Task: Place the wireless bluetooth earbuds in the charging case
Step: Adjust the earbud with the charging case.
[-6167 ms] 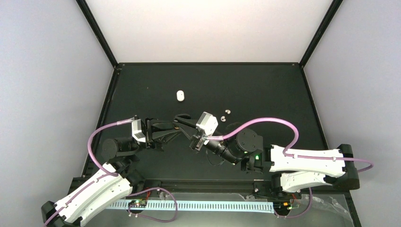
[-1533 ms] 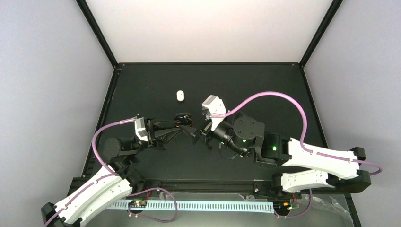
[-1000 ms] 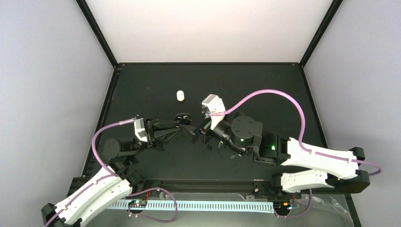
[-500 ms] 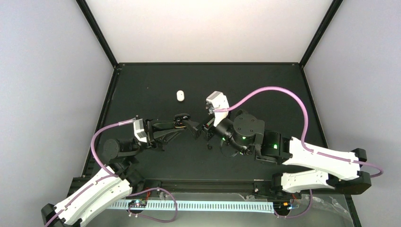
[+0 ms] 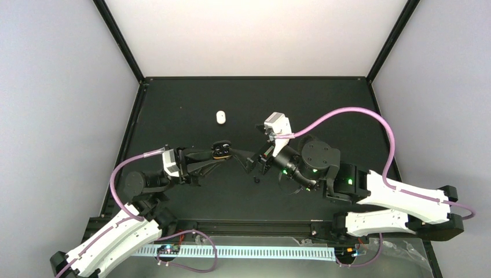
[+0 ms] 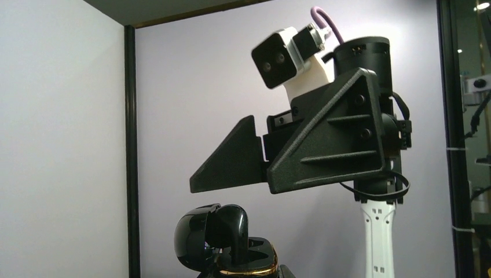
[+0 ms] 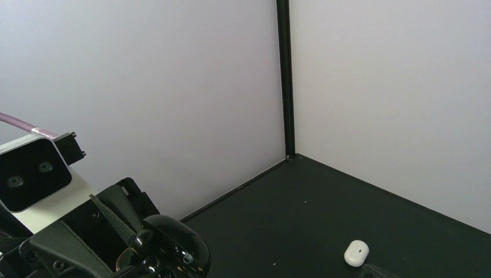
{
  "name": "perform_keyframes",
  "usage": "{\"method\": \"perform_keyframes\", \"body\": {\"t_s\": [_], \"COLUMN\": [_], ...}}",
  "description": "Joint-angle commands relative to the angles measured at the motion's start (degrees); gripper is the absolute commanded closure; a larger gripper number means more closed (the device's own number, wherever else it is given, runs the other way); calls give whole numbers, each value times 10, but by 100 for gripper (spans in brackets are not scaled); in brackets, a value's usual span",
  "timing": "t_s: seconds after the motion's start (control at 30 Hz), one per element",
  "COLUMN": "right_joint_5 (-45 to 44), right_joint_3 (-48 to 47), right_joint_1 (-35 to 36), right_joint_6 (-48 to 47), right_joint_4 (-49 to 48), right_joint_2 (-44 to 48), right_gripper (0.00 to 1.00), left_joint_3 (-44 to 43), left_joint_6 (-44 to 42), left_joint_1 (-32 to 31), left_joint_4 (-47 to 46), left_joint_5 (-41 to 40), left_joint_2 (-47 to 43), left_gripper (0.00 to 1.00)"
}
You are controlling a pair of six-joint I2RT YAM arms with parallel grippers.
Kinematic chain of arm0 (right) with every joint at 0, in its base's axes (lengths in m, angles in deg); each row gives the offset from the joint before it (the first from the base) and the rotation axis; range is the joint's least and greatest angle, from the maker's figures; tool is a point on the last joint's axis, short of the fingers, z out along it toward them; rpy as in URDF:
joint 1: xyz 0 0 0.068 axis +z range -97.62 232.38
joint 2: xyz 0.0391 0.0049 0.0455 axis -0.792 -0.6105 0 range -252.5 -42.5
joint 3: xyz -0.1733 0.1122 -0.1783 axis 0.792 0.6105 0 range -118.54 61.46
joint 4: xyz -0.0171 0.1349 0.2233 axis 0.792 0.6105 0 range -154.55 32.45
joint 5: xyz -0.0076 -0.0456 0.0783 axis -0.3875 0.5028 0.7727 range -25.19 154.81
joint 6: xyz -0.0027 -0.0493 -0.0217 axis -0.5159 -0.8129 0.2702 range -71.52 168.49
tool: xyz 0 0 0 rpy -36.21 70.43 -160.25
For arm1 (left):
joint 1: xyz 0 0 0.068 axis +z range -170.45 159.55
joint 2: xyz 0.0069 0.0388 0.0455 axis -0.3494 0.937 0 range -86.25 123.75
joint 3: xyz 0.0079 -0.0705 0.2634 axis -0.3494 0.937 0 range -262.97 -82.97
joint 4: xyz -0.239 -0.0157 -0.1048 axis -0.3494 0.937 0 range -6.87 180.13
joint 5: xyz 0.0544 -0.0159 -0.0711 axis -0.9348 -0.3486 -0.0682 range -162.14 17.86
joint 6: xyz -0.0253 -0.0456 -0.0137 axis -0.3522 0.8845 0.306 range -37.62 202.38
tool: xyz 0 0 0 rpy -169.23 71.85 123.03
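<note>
While the left tool [image 5: 224,153] clamps it, the charging case [image 6: 215,234] gapes.

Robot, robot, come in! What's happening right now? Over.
Left gripper: jaws shut on open black charging case. Right gripper: jaws open, close beside it. White case lying apart; nothing between them.

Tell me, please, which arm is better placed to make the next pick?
Right. Its claw stands open beside the black charging case, free to pick, while the left claw is shut on that case, holding it up.
</note>
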Motion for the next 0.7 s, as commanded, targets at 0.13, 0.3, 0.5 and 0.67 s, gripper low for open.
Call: {"method": "perform_keyframes", "body": {"t_s": [0.13,0.3,0.5,0.67], "right_joint_5": [38,37,31,27], "right_joint_3": [-32,-39,-45,-45], "right_joint_1": [-4,-3,-3,-3], "right_joint_6": [-9,-8,-9,-9], "right_joint_4": [7,15,22,18], "right_joint_2": [-23,-32,-38,-37], "right_gripper": [0,0,0,0], "left_joint_3": [-19,-26,-26,-28], "left_joint_6": [-74,-75,-70,-72], "left_joint_1": [-5,-4,-4,-4], "left_joint_4": [26,28,23,27], "left_joint_5": [54,61,65,68], "left_joint_2": [-12,-8,-6,-5], "left_gripper": [99,99,98,98]}}
